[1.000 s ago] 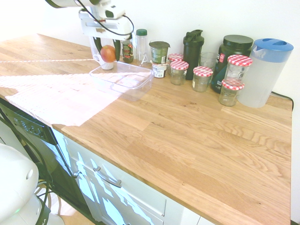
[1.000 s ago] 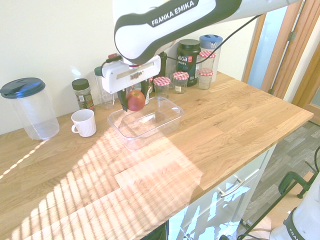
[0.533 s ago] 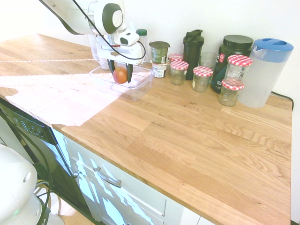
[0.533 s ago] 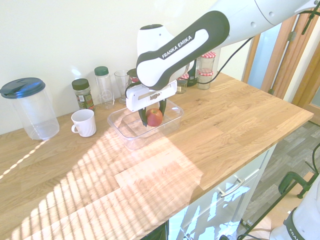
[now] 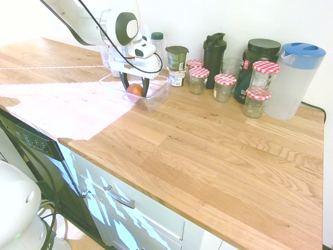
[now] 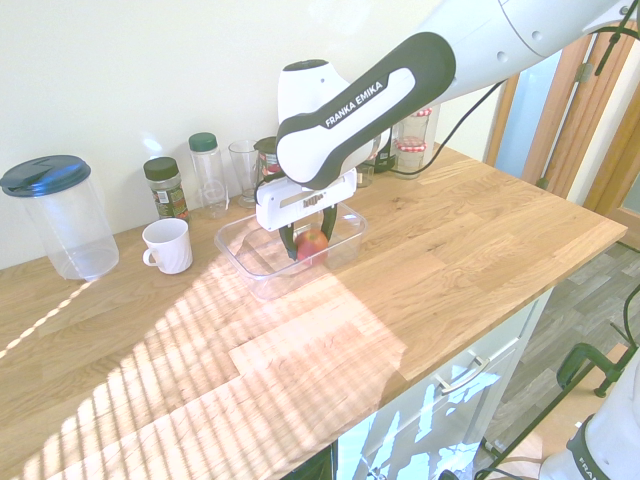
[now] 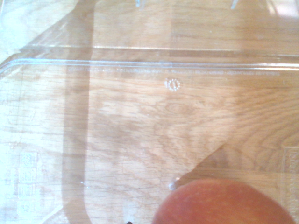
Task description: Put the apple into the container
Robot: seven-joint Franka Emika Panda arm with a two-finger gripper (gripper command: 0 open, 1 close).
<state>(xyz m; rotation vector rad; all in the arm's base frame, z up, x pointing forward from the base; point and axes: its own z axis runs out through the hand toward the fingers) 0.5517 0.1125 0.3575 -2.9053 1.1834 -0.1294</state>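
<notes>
The apple (image 6: 312, 243) is seen inside the clear container (image 6: 345, 240) on the wooden bench (image 6: 480, 230), between the two dark fingers of the downward-pointing pincer (image 6: 307, 246); whether the fingers press the fruit or stand just off it cannot be told. Behind, a white mug (image 6: 168, 245) and lidded jars (image 5: 225, 86) are ranged along the wall.

Jars (image 5: 198, 80) and bottles (image 5: 214, 53) crowd the wall behind the container (image 5: 156, 97); the worktop (image 5: 218, 151) in front lies open.
</notes>
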